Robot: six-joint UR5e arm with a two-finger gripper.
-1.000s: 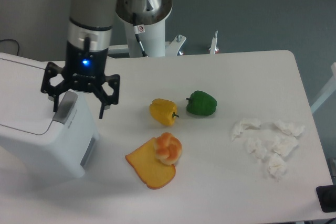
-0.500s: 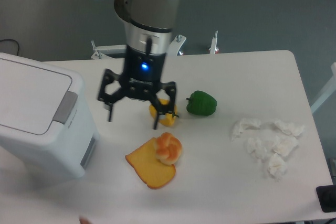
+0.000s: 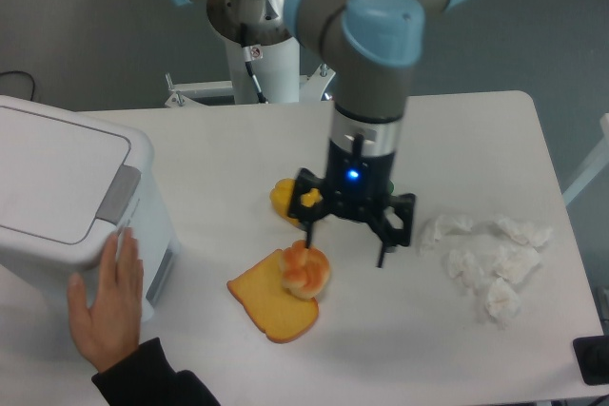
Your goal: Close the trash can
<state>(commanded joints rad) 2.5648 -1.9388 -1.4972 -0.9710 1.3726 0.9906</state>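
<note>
Edge of frame cuts off the white trash can [image 3: 67, 206] at nine o'clock; we see its lid flat, closed. Our gripper [image 3: 345, 246] hangs spread, empty.

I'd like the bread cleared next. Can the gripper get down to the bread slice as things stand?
Probably yes. The open gripper hangs high up, to the right of the slice, nothing between. But the bun sits on the slice's far end, so only its bare part is free.

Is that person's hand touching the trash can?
Touching. The fixed camera shows the hand lying flat against the trash can's front wall, no gap visible.
</note>
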